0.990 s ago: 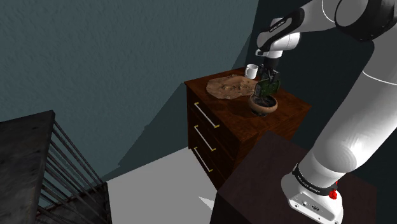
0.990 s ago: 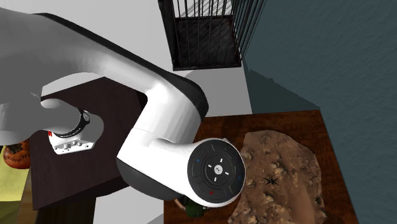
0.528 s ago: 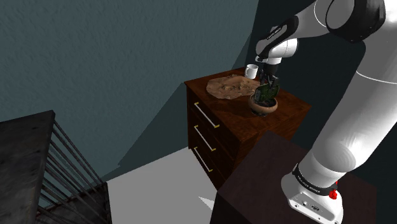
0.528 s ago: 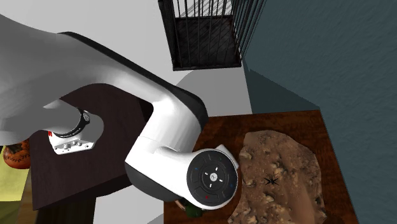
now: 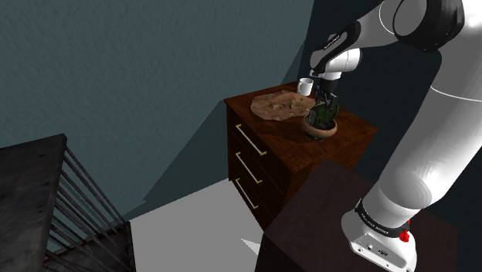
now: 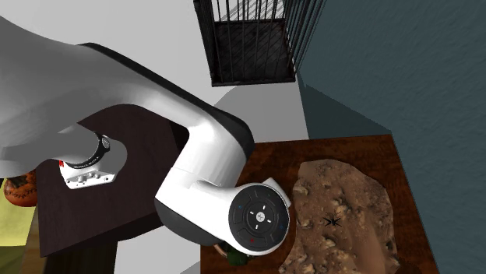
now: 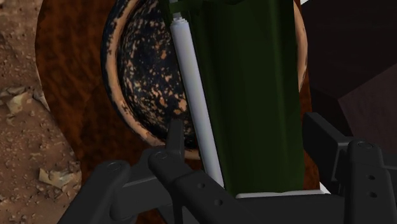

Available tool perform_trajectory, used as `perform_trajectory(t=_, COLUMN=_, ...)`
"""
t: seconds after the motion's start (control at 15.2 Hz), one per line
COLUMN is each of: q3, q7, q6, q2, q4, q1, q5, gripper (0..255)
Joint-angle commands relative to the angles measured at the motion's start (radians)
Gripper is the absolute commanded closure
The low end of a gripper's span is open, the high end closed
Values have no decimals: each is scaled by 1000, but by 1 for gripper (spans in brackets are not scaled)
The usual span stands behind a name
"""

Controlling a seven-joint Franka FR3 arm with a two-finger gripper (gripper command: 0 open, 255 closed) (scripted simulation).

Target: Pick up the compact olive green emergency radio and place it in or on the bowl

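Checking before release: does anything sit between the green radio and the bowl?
Nothing visible does. The radio, clasped in the gripper, is right over the bowl, whose visible speckled inside holds nothing else.

No words or numbers could be read. Tiny white letters ran along the black band (image 5: 380, 225) at the foot of the arm (image 5: 429, 147), but they were too small to make out.

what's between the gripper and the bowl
The dark green radio, running from the gripper down to the speckled bowl, as the wrist view shows.
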State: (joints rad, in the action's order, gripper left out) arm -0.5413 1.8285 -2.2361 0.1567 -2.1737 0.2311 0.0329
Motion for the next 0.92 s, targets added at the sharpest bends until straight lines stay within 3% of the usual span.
perform_trajectory(t=0.0, q3=0, q7=0, q6=0, q2=0, q4=1, q1=0, q5=0, gripper=0)
perform_trajectory(t=0.33, q3=0, q7=0, q6=0, q2=-1, q4=0, q1=0, q5=0, gripper=0)
perform_trajectory(t=0.59, q3=-6, q7=-31, q6=122, q2=-69, q4=64, q1=-12, q5=-43, gripper=0)
perform_trajectory(t=0.86, q3=-5, q7=-31, q6=122, q2=-69, q4=64, q1=-12, q5=-43, gripper=0)
